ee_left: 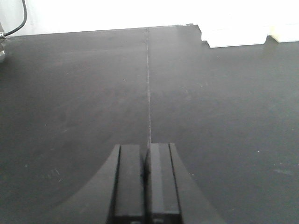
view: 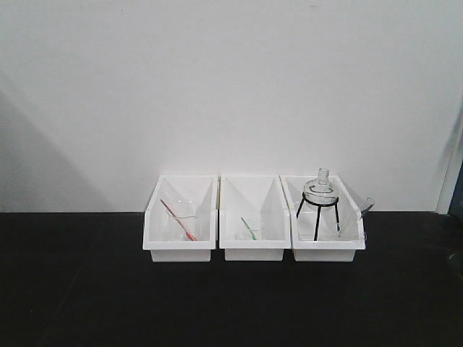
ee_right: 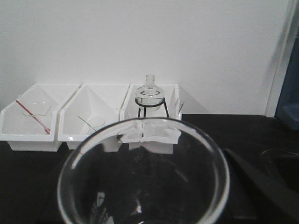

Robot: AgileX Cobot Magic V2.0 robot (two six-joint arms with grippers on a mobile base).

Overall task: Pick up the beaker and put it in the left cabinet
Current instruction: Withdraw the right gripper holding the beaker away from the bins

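Above the near side of the worktop, close under the right wrist camera, the beaker is held upright and clear of the surface, its open rim filling the lower half of that view. It sits within the right gripper. One dark finger shows against its right wall and the other is hidden, so the jaws are judged clamped on the glass, not seen to be. The left gripper has its two fingers pressed together on nothing, low over bare black worktop beside a thin seam. Progress: the pick appears done. The carry and the placing are outstanding, and the left cabinet appears in no view, so its shelves cannot be assessed. Count along the far edge, against the white wall: three white bins in one row, touching or nearly so. The left bin holds one clear glass vessel with one red rod, the middle bin one clear vessel with one green rod. The right bin holds one round flask on one black tripod, plus at least one small clear glass piece beside it, too faint to count firmly. One beaker is in hand.
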